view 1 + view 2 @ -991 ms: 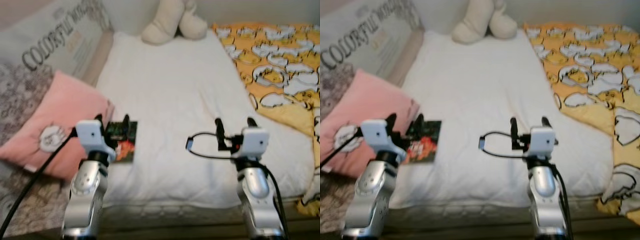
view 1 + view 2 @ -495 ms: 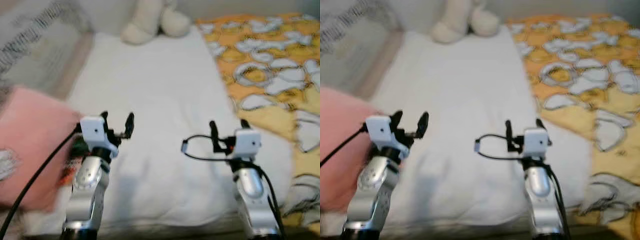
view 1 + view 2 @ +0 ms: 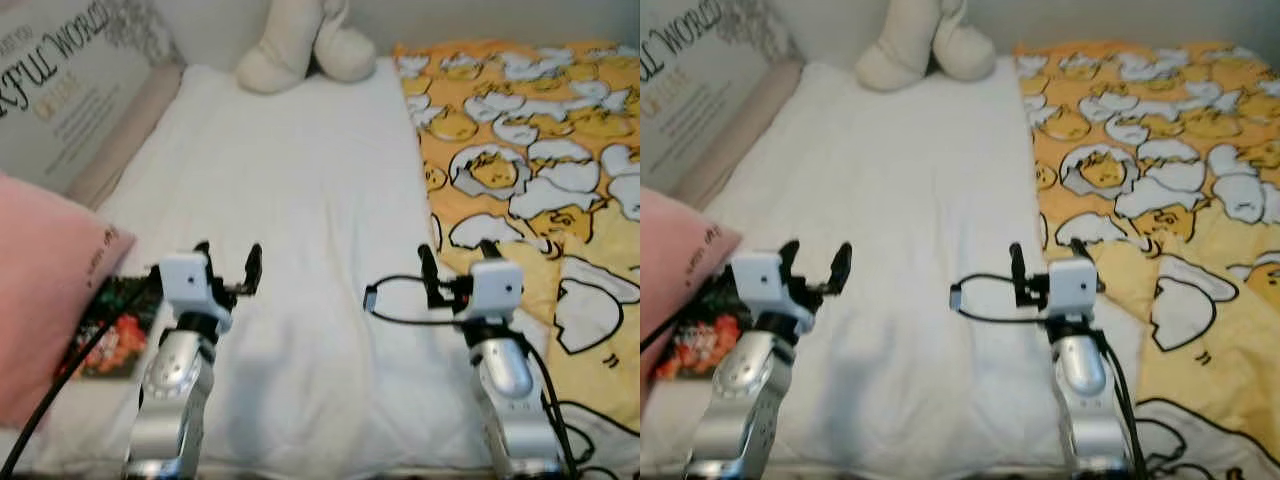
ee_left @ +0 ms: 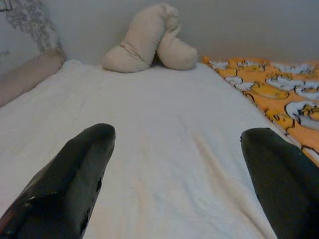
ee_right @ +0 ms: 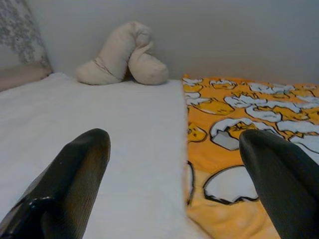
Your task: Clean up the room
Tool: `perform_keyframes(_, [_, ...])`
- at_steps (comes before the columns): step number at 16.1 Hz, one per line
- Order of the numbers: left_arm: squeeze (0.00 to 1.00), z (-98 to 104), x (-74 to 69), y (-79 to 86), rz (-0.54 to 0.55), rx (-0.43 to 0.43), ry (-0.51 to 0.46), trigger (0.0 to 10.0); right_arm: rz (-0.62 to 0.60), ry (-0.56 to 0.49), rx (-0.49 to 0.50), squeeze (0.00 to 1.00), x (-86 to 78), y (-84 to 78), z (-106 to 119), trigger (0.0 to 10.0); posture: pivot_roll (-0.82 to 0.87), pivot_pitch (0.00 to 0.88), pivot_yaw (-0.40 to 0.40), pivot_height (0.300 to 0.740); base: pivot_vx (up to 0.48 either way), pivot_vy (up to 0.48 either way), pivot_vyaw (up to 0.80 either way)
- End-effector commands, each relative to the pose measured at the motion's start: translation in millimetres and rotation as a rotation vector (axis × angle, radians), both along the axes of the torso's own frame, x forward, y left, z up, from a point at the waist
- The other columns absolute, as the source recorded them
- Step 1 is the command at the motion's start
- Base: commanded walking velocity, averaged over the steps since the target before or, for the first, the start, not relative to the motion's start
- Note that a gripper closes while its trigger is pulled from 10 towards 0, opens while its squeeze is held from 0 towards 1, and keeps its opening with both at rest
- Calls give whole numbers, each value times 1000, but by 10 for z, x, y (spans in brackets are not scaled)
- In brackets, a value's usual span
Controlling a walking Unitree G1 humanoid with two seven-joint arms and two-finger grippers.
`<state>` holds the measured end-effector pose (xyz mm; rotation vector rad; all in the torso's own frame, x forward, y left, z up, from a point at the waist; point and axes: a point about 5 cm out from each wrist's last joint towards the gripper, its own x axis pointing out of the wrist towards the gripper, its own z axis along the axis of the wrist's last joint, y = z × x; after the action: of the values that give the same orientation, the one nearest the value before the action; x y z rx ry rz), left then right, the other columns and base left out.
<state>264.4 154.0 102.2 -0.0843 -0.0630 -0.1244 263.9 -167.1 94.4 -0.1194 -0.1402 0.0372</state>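
Here the book [image 3: 108,330] lies left of both grippers' wide-spread, empty fingers [image 3: 252,268].

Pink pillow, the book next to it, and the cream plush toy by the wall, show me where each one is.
pink pillow [image 3: 45,290], left eye view, on its front face.
book [image 3: 108,330], left eye view, middle of its dark cover.
plush toy [image 3: 300,50], left eye view, on its cream body.

Hidden or cut-off bits

Pink pillow [image 3: 40,300] runs off the pic's left edge & covers part of the dark book [image 3: 108,335]; book's cover too blurry to read. Big board's [image 3: 70,90] words cut off. Cream plush toy's [image 3: 305,45] top is cut off.
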Motion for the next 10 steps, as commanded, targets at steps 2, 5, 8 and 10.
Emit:
perform_keyframes(2, [0, 37, 20, -2, -33, 17, -13, 10000, 15, 24, 9, 0, -18, 27, -44, 10000, -111, 0, 90, 740, 0, 227, -331])
perform_keyframes(5, [0, 19, 5, 19, -40, 16, -5, 10000, 33, 37, -3, 0, -46, 44, -79, 10000, -113, 0, 90, 740, 0, 454, -619])
perform_keyframes(8, [0, -6, 36, -64, -66, 56, 6, 10000, 27, 56, -16, 0, -62, 12, -129, 10000, -115, 0, 87, 740, 0, 151, -583])
perform_keyframes(10, [0, -15, 68, 95, 18, -68, 30, 10000, -2, 92, -11, 0, -67, -69, -205, 10000, -122, 0, 89, 740, 0, 0, -581])
